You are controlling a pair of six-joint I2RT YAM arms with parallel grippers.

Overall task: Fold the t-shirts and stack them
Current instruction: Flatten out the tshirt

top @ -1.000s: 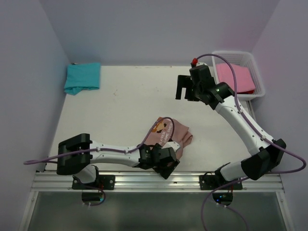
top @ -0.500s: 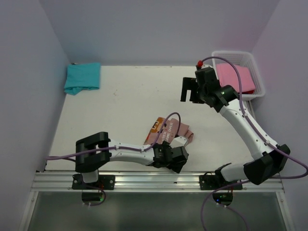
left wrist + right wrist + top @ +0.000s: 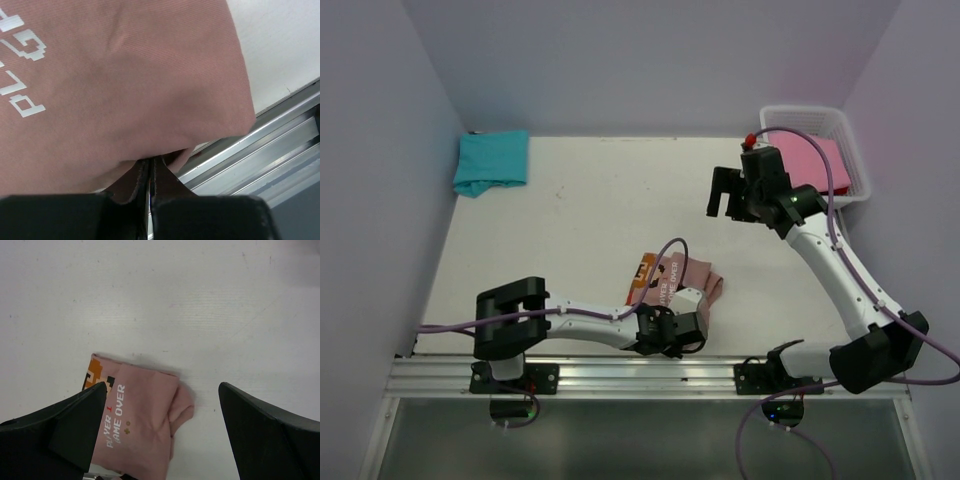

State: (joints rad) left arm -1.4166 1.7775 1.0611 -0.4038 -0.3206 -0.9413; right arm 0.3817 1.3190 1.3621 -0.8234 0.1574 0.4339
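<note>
The salmon-brown t-shirt (image 3: 672,280) lies folded small near the table's front edge, its pixel print and white text facing up (image 3: 145,420). My left gripper (image 3: 672,325) is at the shirt's near edge, and in the left wrist view its jaws (image 3: 150,167) are pressed together with the shirt's fabric (image 3: 125,75) draped over their tips. My right gripper (image 3: 723,200) hangs open above the table's back right, and the shirt shows far below between its fingers (image 3: 162,385). A teal t-shirt (image 3: 492,160) lies folded at the back left. A pink t-shirt (image 3: 810,160) lies in the basket.
A white plastic basket (image 3: 857,165) stands at the back right corner, just right of my right wrist. An aluminium rail (image 3: 640,375) runs along the table's near edge, right beside the left gripper (image 3: 260,150). Walls close in the left, right and back.
My left gripper has gone from open to shut at the salmon shirt's near edge. The right arm has drifted right, nearer the basket, still open.
</note>
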